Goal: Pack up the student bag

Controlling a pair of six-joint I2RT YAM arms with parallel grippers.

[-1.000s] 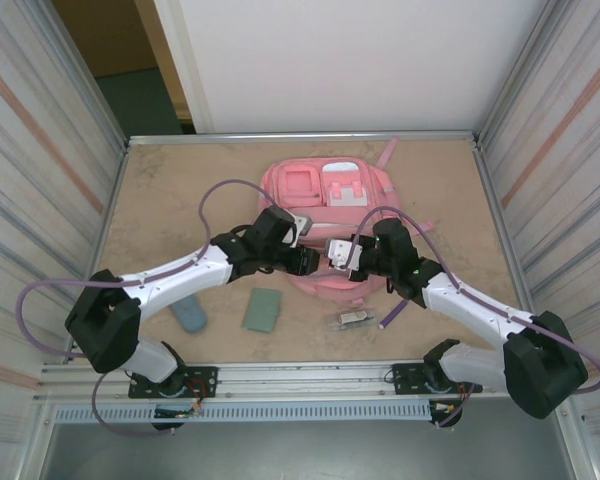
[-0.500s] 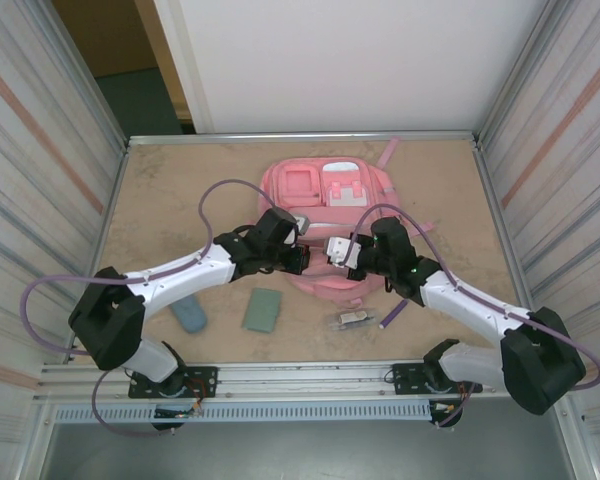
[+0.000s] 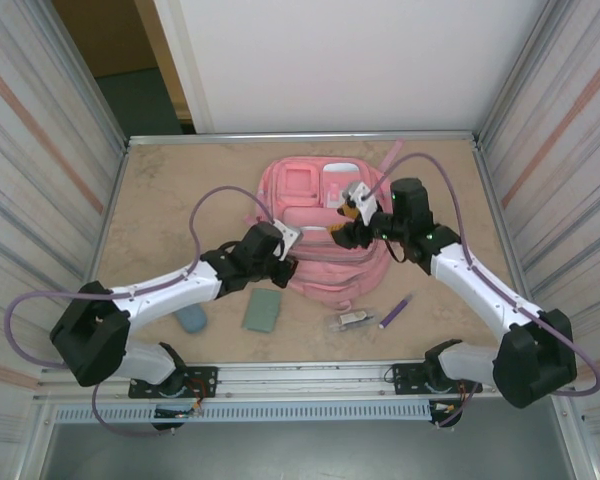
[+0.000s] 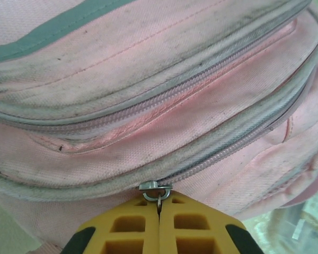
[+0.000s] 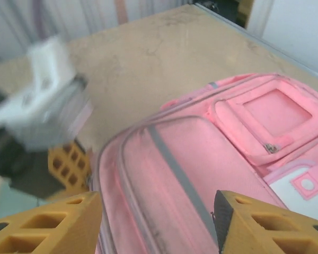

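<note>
The student bag (image 3: 325, 262) is a large pink backpack lying flat mid-table, front pockets up. My left gripper (image 3: 284, 267) is at its near-left edge. In the left wrist view its yellow fingers (image 4: 132, 227) are pressed together on a small metal zip pull (image 4: 157, 188) at the end of a grey zipper across the bag (image 4: 148, 106). My right gripper (image 3: 346, 224) hovers over the bag's upper middle. In the right wrist view it (image 5: 158, 225) stands open with nothing between its fingers, pink fabric (image 5: 201, 159) below. The left gripper's yellow fingers (image 5: 63, 165) show blurred at the bag's edge.
Near the front lie a blue item (image 3: 190, 316), a green flat item (image 3: 263, 309), a small clear-and-silver thing (image 3: 353, 319) and a purple pen (image 3: 395, 312). A pink strap (image 3: 392, 152) trails behind the bag. Metal walls flank the table; a rail (image 3: 300, 372) runs along its near edge.
My right gripper has opened, lifted and swung back over the bag's upper part. My left gripper has shut on the zip pull and moved left along the bag's near edge.
</note>
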